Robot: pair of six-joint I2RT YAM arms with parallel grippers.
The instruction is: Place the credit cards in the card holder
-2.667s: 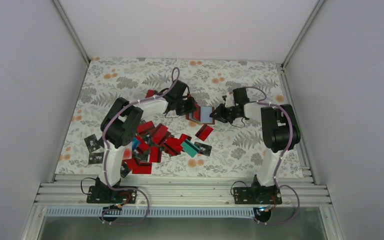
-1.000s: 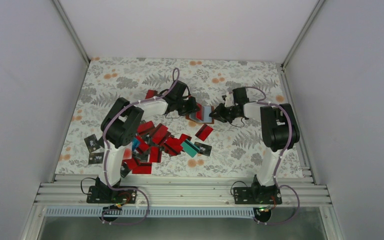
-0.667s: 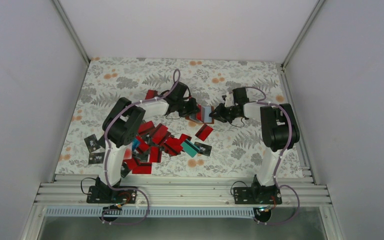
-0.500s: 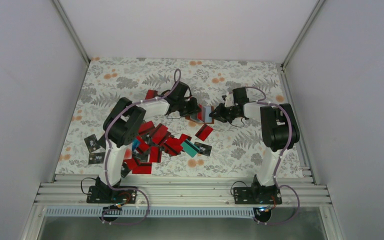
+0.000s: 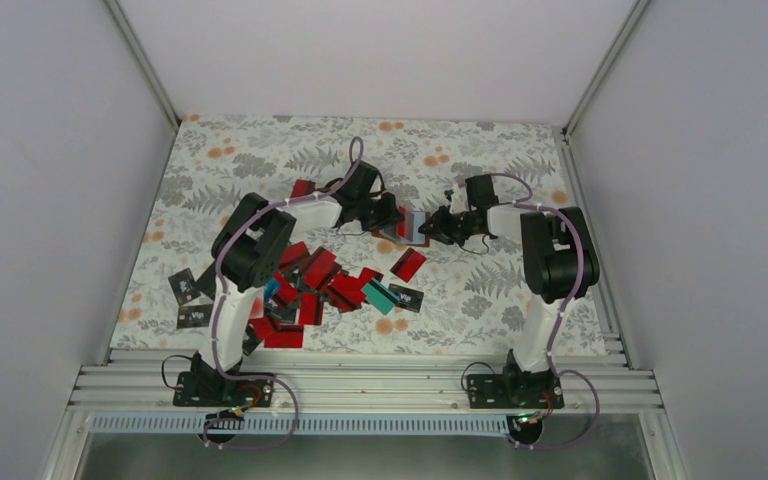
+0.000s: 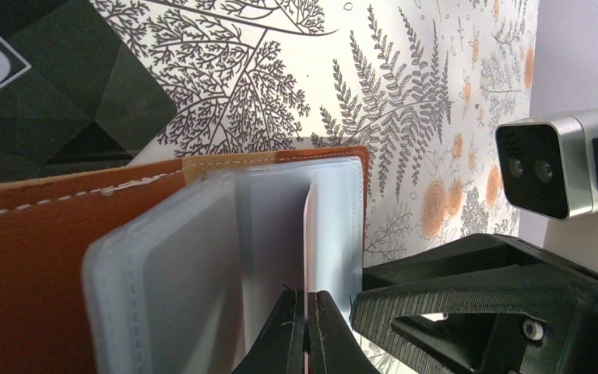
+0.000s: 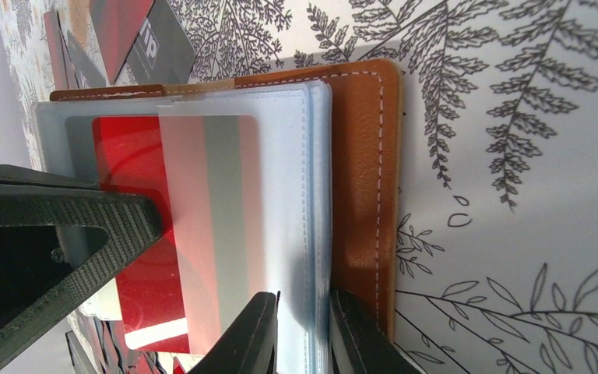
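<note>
Arms bent inward over holder, card clamped in left gripper, pocket leaves pinched by right gripper, card's red face shown from right wrist and top external

Floral table bears scattered credit cards and card holder.

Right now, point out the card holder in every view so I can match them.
Top external: card holder at picture centre, between left end effector and right end effector.
Left wrist: lower left, brown cover with clear pockets.
Right wrist: centre, brown edge on the right.
Shared landmark: fern-print tablecloth beneath it.
</note>
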